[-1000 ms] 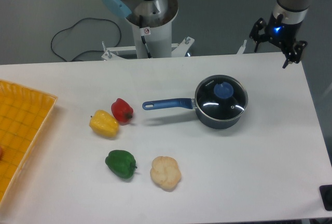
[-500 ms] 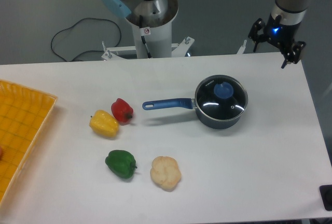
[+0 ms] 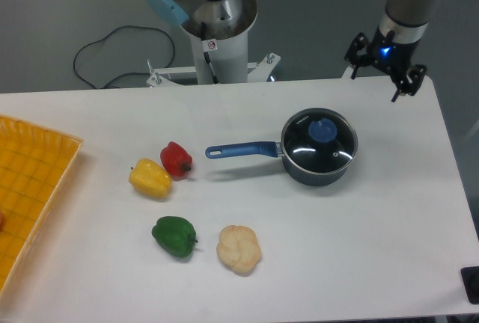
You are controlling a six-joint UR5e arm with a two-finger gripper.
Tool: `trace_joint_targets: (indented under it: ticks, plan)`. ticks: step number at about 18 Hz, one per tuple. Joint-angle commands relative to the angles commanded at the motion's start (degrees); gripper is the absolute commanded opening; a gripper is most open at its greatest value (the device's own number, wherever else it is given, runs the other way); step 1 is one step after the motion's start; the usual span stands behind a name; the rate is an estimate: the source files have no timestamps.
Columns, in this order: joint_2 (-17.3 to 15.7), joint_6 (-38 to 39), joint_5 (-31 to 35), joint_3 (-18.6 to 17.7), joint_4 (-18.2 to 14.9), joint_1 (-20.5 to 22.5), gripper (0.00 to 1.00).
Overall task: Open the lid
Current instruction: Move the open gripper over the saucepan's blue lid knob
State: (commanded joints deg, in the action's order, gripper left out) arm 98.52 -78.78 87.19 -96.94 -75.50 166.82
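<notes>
The dark glass lid (image 3: 320, 141) with its round blue knob (image 3: 322, 130) sits flat on the dark blue saucepan (image 3: 318, 163), right of the table's middle. The pan's long blue handle (image 3: 241, 149) points left. My gripper (image 3: 375, 78) hangs above the table's far right edge, up and to the right of the pan and well apart from it. Its black fingers are spread wide with nothing between them.
Left of the pan lie a red pepper (image 3: 176, 158), a yellow pepper (image 3: 150, 178), a green pepper (image 3: 174, 236) and a pale bread roll (image 3: 239, 248). A yellow tray (image 3: 30, 188) fills the left edge. The robot base (image 3: 217, 35) stands at the back.
My gripper has shifted to the left, toward the pan's side of the table. The lid, pan and vegetables have not moved.
</notes>
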Motion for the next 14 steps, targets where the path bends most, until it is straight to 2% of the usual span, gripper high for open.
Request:
trace_joint_targets:
  ticks: [6, 10, 12, 14]
  plan:
    - [-0.2, 15.3, -0.6, -3.0, 0.9, -3.8, 1.0]
    - [-1.4, 17.9, -1.1, -4.6, 1.1, -4.1, 1.0]
    - [-1.4, 18.9, -1.3, -6.0, 3.7, -4.1, 1.0]
    - [-2.0, 21.8, -1.3, -9.0, 9.6, -4.2, 1.0]
